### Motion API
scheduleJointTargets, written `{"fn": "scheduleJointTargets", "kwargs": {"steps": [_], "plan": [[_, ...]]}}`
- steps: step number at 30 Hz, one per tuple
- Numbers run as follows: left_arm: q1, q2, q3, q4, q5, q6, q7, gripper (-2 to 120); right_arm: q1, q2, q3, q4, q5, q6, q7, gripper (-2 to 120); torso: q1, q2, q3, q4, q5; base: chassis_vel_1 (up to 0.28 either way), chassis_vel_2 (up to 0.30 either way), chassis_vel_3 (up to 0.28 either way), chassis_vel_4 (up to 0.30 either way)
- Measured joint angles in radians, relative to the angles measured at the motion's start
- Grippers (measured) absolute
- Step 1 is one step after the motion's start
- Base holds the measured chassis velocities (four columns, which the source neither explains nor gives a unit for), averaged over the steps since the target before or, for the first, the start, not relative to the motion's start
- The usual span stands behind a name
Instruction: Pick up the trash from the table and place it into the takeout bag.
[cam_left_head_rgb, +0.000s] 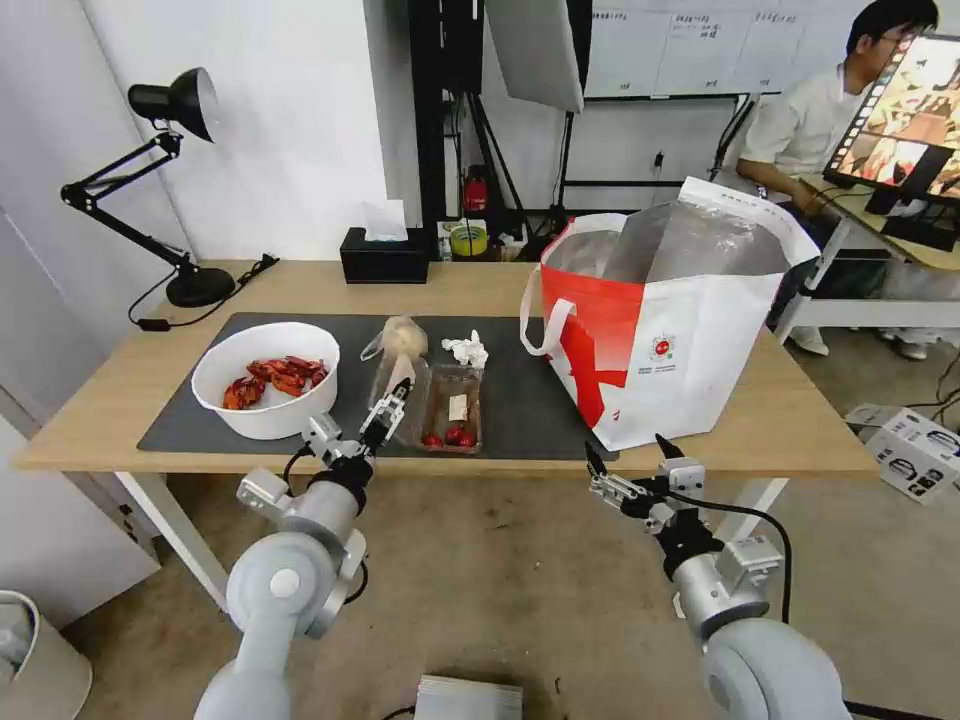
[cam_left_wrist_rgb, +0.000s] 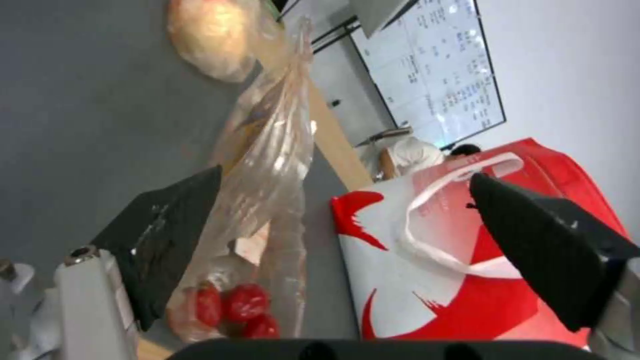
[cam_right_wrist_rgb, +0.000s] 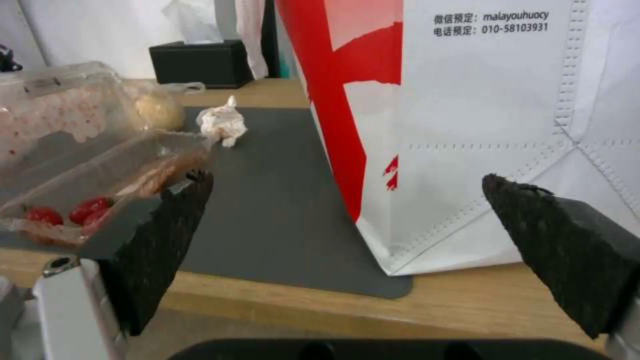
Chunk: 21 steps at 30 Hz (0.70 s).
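Clear, thin plastic forms the hinged tray now in question, lying on the large dark grey mat of the long light-wood worktop, near its front edge, with its lid raised beside the left claw. That claw is held wide, its black fingers spread about the upright lid, with no grip yet seen. A few red pieces are seen in the tray's base. The tray is judged light, springy and slippery, likely to buckle or spill if squeezed hard; a hold across the rim or the folded lid edge would seem safest. Just behind it lie a small knotted clear bag with a beige lump, soft and easily pinched at the knot, and a crumpled white tissue, nearly weightless. To the left stands a white round bowl of red crayfish shells, stiffer and heavier, best taken by its rim. The large white takeout bag with red panel and foil lining stands open at the right. The right claw is held wide in front of the worktop edge, by the bag's lower corner, empty.
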Motion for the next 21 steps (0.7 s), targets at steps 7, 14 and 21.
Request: {"fn": "scheduleJointTargets", "kwargs": {"steps": [7,14,21], "plan": [[-0.015,-0.015,0.043,0.002,0.000,0.002,-0.011,100,-0.002,-0.001,0.005,0.000,0.001,0.001,0.001,100,0.000,0.000,0.000,0.0000,0.0000,0.000,0.000,0.000,0.000],[-0.016,-0.024,0.083,0.007,0.003,0.004,-0.017,97,-0.003,-0.001,0.007,0.000,0.001,0.002,0.001,100,0.000,0.000,0.000,0.0000,0.0003,0.000,0.000,0.000,0.000],[-0.006,-0.037,0.128,0.033,0.023,0.004,-0.018,76,-0.003,0.003,0.006,-0.003,0.001,0.002,0.001,100,0.000,0.000,0.000,-0.0001,0.0000,0.000,0.000,0.000,0.000]]}}
